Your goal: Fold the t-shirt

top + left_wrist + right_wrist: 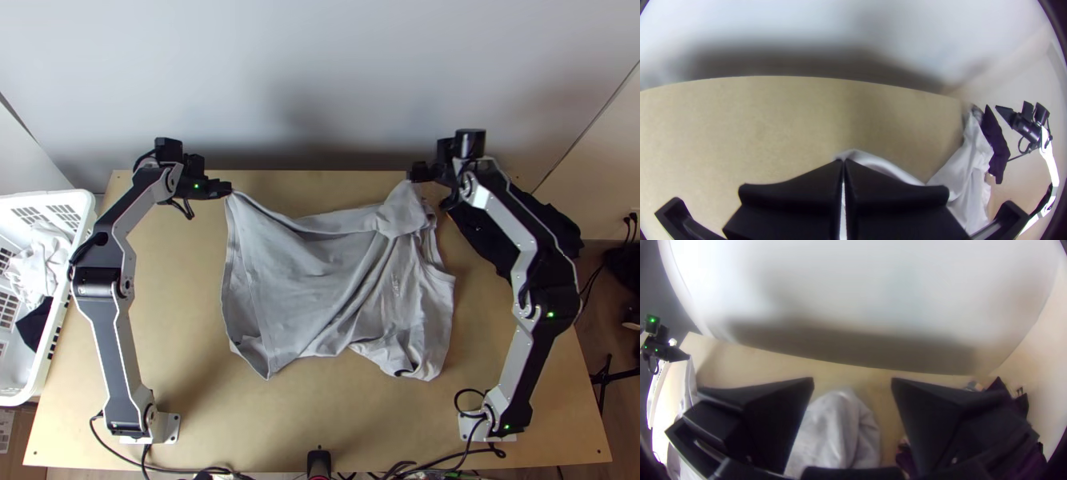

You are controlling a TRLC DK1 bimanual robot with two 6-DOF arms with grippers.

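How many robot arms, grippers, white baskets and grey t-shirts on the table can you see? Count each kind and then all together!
Robot arms: 2 (left arm, right arm)
Grippers: 2 (left gripper, right gripper)
White basket: 1
Grey t-shirt on the table: 1
Total: 6

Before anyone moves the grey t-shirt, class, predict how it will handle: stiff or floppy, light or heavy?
The t-shirt is probably floppy: it slopes in soft folds from the corner in the left gripper. It looks light, being thin cloth. Its loosely rumpled parts would likely shift if pushed.
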